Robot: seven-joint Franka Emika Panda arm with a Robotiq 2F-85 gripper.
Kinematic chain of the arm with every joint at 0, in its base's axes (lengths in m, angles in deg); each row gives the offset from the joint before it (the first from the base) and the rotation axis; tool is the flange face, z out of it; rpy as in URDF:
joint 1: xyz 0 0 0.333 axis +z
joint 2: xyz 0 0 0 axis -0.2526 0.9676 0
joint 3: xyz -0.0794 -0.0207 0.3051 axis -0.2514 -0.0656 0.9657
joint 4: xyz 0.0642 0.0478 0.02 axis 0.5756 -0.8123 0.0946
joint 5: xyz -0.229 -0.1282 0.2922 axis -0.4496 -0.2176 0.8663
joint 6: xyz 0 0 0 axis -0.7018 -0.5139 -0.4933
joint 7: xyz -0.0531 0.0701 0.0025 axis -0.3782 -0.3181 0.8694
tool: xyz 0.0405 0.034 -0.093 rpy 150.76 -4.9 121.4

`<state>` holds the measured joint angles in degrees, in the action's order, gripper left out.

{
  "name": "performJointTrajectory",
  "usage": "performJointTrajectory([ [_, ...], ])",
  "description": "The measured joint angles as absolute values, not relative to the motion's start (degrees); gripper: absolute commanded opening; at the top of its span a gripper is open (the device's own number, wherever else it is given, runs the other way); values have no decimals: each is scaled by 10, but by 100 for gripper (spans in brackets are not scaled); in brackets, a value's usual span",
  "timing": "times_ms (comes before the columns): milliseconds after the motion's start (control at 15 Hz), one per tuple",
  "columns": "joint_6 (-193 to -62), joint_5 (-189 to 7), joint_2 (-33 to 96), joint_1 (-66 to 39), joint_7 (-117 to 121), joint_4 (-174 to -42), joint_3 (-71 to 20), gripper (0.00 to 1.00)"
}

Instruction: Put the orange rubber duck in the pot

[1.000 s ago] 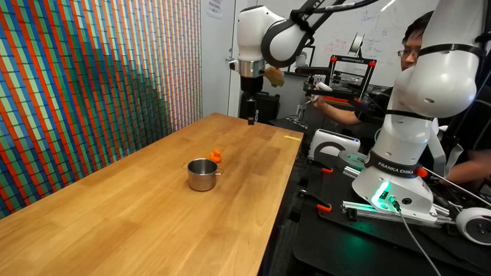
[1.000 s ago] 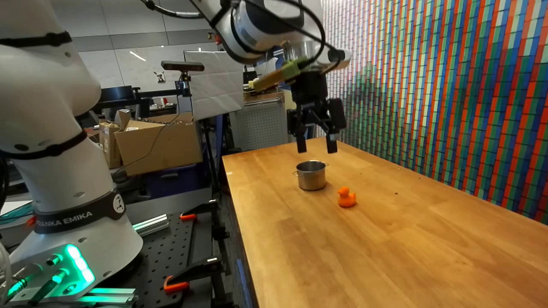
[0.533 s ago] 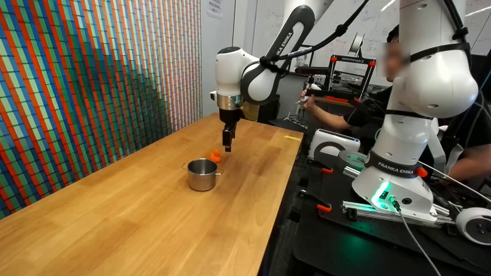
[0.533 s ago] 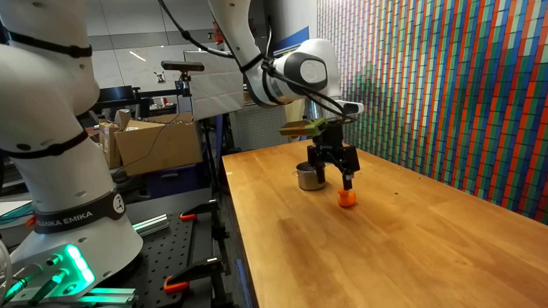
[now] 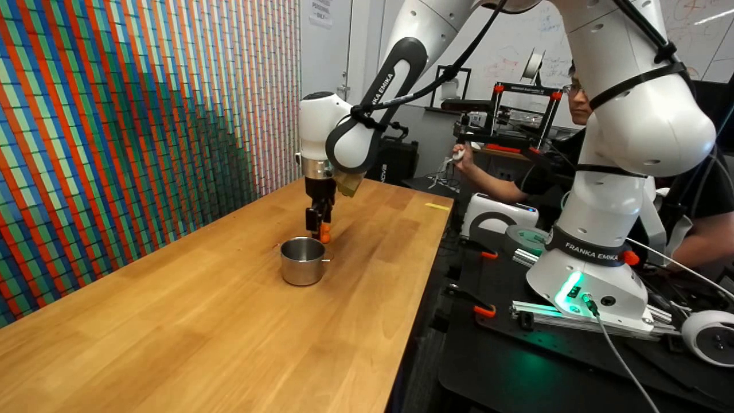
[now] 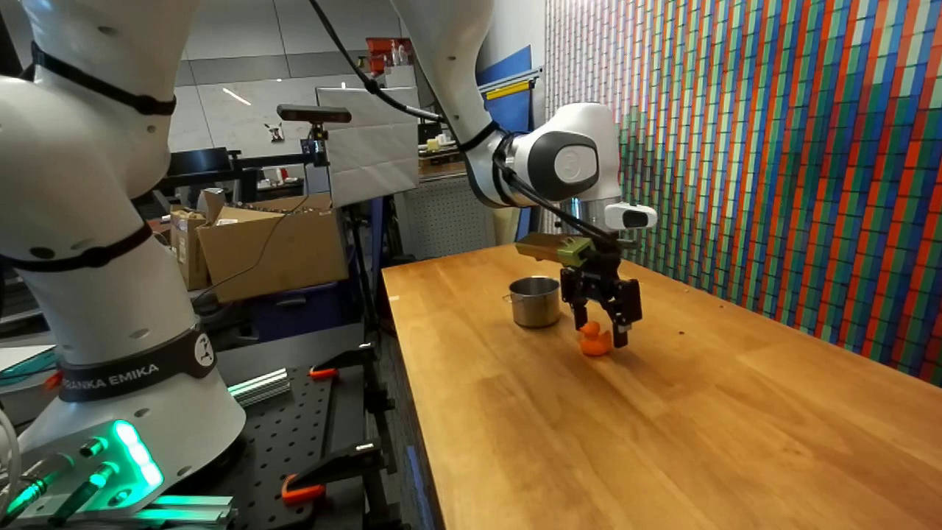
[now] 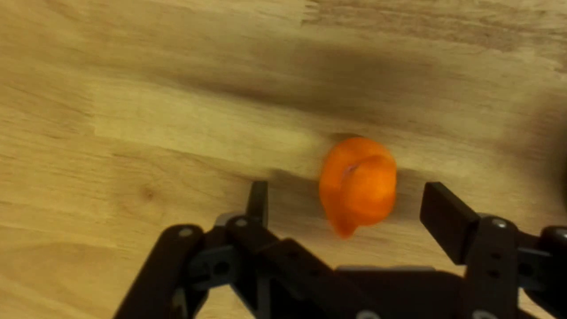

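The orange rubber duck (image 5: 325, 233) stands upright on the wooden table, just behind the pot in an exterior view and partly hidden by a finger. It also shows in an exterior view (image 6: 595, 343) and in the wrist view (image 7: 363, 186). The shiny silver pot (image 5: 302, 269) stands close by in both exterior views (image 6: 536, 305); its inside looks empty in an exterior view. My gripper (image 6: 602, 333) points down, low over the duck. In the wrist view the fingers (image 7: 345, 197) are wide apart, with the duck between them and a gap on each side.
The wooden table (image 5: 229, 321) runs along a striped, tiled wall (image 6: 736, 184). A dark blurred shape sits at the right edge of the wrist view. The robot base (image 5: 590, 281) stands on a black platform beside the table. A person (image 5: 487, 178) sits behind the arm.
My gripper has come down and across from high above the table to low around the duck, still open. The duck and the pot have not moved.
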<state>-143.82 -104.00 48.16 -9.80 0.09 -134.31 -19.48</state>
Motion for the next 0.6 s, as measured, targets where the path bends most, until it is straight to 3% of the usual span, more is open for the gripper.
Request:
performJointTrajectory([
  [333,-1427,-985,503,-98,8,-1319,-187,19],
  [600,-1411,-937,501,-111,33,-1323,-186,16],
])
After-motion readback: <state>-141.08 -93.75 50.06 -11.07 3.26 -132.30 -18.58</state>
